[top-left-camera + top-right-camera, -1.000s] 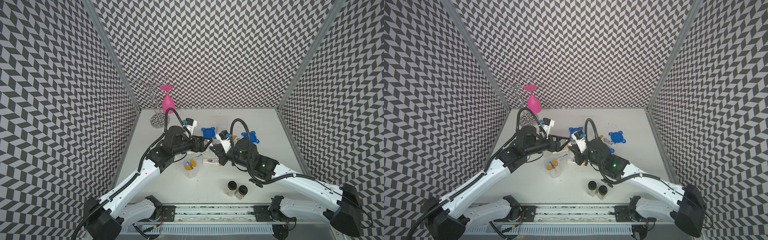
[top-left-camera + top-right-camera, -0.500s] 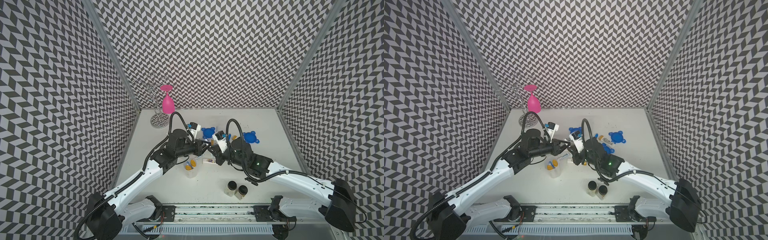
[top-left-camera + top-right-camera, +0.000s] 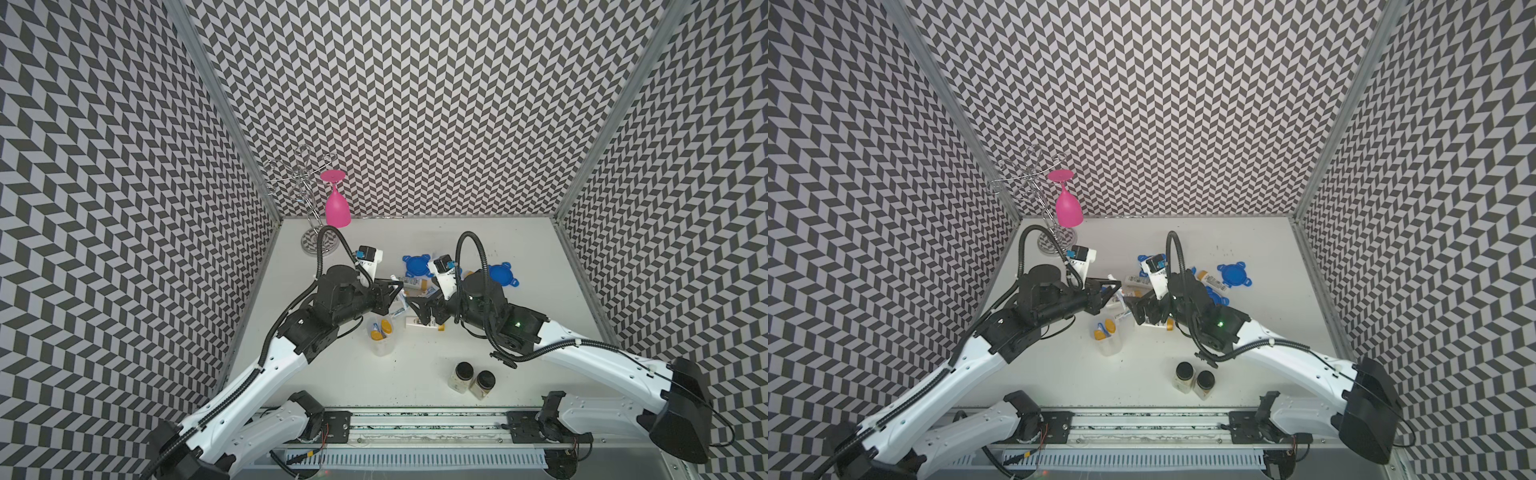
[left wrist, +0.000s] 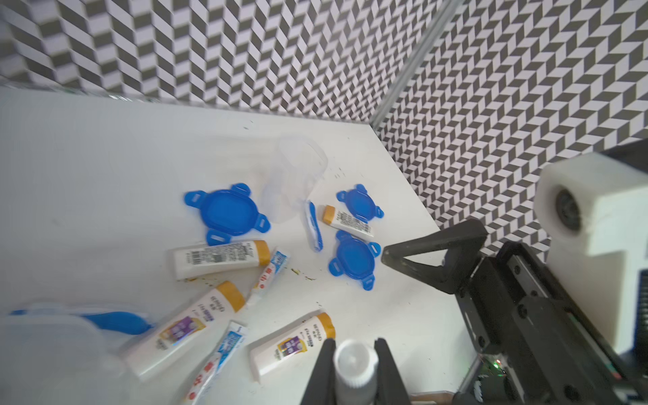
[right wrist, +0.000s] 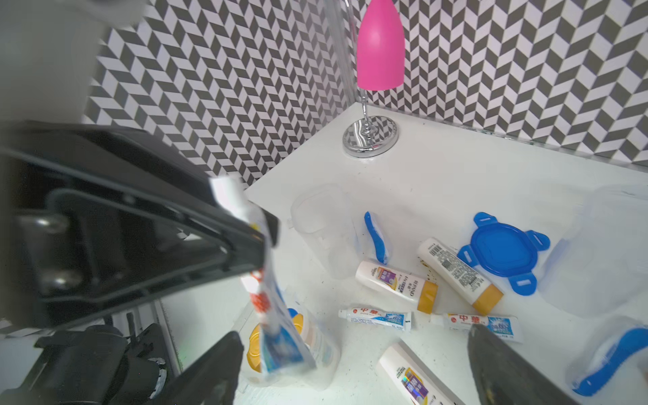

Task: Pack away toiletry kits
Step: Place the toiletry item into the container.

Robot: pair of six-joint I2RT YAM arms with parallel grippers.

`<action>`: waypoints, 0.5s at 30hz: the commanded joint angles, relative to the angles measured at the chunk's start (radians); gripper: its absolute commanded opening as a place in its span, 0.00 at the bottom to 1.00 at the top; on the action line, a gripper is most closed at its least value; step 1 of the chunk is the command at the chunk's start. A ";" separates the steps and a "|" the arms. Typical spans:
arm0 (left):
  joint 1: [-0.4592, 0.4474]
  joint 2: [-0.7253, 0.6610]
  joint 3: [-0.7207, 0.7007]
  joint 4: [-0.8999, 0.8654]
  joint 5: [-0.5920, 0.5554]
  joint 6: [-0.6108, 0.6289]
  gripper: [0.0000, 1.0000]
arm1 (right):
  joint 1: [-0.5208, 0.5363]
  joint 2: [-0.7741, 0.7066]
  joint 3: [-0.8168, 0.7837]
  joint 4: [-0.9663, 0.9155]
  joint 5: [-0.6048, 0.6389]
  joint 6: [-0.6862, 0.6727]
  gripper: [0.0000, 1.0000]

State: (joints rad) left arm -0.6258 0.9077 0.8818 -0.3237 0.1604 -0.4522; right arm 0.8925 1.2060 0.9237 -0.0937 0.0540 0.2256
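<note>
My left gripper [image 4: 354, 350] is shut on a white-blue toothpaste tube [image 5: 270, 298], whose white cap shows between the jaws. The tube hangs over an upright clear tub [image 3: 380, 336] that holds gold-capped bottles. My right gripper [image 5: 354, 371] stands open just beside it, with nothing between its fingers. Loose on the table lie white bottles [image 4: 217, 259], more toothpaste tubes [image 5: 375, 317], a blue toothbrush [image 4: 314, 226], blue lids [image 4: 226, 214] and an empty tub [image 4: 294, 175] on its side. In both top views the two grippers meet at mid-table.
Two black-capped jars [image 3: 471, 376] stand near the front edge. A pink wine glass [image 3: 336, 205] hangs upside down on a wire rack [image 3: 309, 195] in the back left corner. Patterned walls close in three sides.
My left gripper has closed on the toothpaste tube. The right gripper, shut before, has opened and let go of it. Both arms have barely moved.
</note>
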 commanded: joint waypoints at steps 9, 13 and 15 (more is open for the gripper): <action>-0.043 -0.127 -0.071 -0.174 -0.381 0.136 0.00 | -0.397 0.036 0.017 -0.347 0.111 0.155 0.98; -0.106 -0.128 -0.113 -0.159 -0.453 0.098 0.00 | -0.498 0.103 0.000 -0.334 0.041 0.158 0.98; -0.133 -0.136 -0.141 -0.130 -0.471 0.083 0.00 | -0.529 0.136 -0.002 -0.332 0.013 0.156 0.99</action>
State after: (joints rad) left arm -0.7288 0.7883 0.7635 -0.4721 -0.2287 -0.3458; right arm 0.3897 1.3178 0.9249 -0.4202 0.1173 0.3641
